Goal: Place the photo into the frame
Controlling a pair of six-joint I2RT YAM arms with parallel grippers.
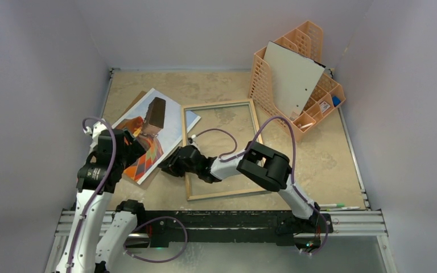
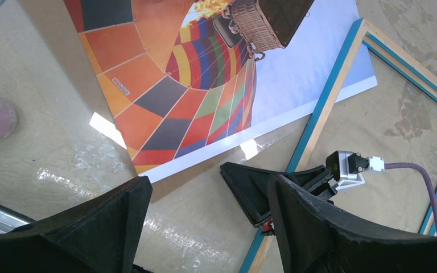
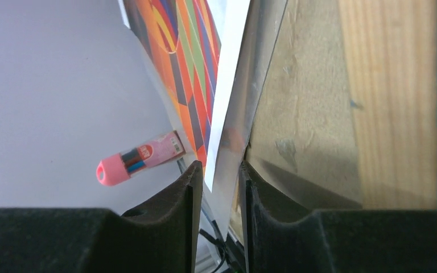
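— So, from above, where do we stand?

— The photo (image 1: pixel 170 122) lies face up on the counter (image 1: pixel 318 159), left of the frame (image 1: pixel 222 104), which lies flat with its wood back up. One far corner of the photo shows inside the frame's left rail, under it as far as we can judge. Our right gripper (image 1: pixel 168 165) reaches across to the photo's near edge, and our left gripper (image 1: pixel 132 142) hovers over the balloon. An orange organiser (image 1: pixel 313 40) stands at the far right, well apart.

— And the left wrist view?

— Our left jaws stand wide apart with nothing between them, above bare counter just off the photo's near edge. The darker strip along that edge is a clear sheet under the photo.

— The right wrist?

— The right jaws are drawn close together, and the photo's white margin runs down between them. A sliver of gap shows, so we cannot tell whether they actually pinch the paper. A pink glue stick (image 3: pixel 139 159) lies beyond.

— How do we do this step well, then?

— We take it that we are picking up that edge. We should close squarely on the white margin only, so the paper doesn't crease. Then we lift low and draw the far corner out from under the rail first, or we drag the frame along. Our left jaws could steady the rail. Print and frame back both face up, so we probably must turn the print face down onto the glass.
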